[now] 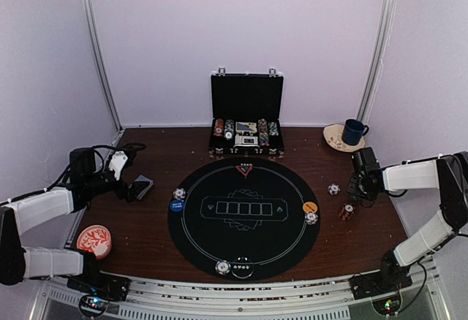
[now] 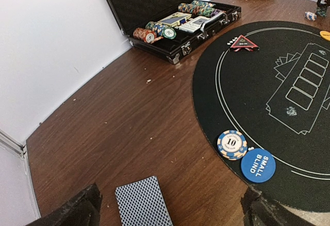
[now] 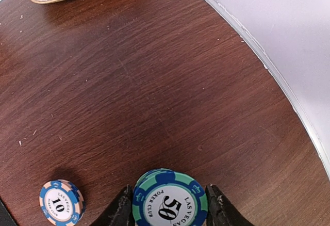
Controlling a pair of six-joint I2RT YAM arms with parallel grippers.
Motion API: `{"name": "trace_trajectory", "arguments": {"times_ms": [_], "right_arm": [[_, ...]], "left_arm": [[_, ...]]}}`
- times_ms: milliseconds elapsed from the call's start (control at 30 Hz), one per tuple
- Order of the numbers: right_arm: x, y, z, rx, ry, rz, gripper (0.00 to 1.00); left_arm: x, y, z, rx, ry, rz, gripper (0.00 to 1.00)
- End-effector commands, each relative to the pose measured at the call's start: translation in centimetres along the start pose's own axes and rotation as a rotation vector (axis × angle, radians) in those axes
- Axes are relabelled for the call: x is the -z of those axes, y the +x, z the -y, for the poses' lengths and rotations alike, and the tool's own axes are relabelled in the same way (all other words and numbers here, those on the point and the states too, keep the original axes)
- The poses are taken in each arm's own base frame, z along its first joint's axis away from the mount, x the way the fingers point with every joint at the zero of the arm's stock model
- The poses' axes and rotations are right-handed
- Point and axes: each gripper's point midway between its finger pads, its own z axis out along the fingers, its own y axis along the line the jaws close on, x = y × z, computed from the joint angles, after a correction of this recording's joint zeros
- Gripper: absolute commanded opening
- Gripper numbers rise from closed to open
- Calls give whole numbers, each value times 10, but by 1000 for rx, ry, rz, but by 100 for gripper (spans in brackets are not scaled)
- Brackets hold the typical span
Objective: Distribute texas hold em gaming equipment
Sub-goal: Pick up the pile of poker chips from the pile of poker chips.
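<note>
My left gripper [image 1: 131, 188] is open at the table's left, its jaws wide either side of a grey-blue-backed card deck [image 1: 142, 186]. In the left wrist view the deck [image 2: 143, 203] lies flat on the wood between the gripper's [image 2: 170, 211] fingers, touching neither. A "10" chip [image 2: 232, 144] and the blue small-blind disc [image 2: 258, 165] sit on the black mat's left edge. My right gripper [image 1: 360, 188] is closing on a small stack of teal "50" chips [image 3: 170, 201] over bare wood at the right. Another "10" chip [image 3: 62, 202] lies left of it.
The round black mat [image 1: 219, 232] carries a red triangle marker [image 1: 245, 169], an orange disc [image 1: 310, 207], a dark disc [image 1: 243, 269] and chips. An open black briefcase [image 1: 246, 115] stands behind. A stack of red chips [image 1: 346, 211], a blue cup [image 1: 355, 131] on a saucer and a red-and-white dish [image 1: 94, 240] are nearby.
</note>
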Motion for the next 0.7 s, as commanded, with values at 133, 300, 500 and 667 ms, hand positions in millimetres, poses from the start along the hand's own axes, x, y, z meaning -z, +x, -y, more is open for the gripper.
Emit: {"name": "trace_trajectory", "arguments": {"times_ms": [133, 300, 500, 667], "right_arm": [[2, -9, -2, -11, -12, 24, 45], [3, -11, -1, -9, -11, 33, 40], [10, -17, -1, -15, -22, 56, 38], [16, -22, -5, -11, -39, 76, 38]], "left_arm": [[0, -7, -1, -26, 0, 35, 98], [0, -8, -1, -26, 0, 36, 98], [0, -7, -1, -26, 0, 34, 98], [-1, -7, -1, -25, 0, 33, 98]]}}
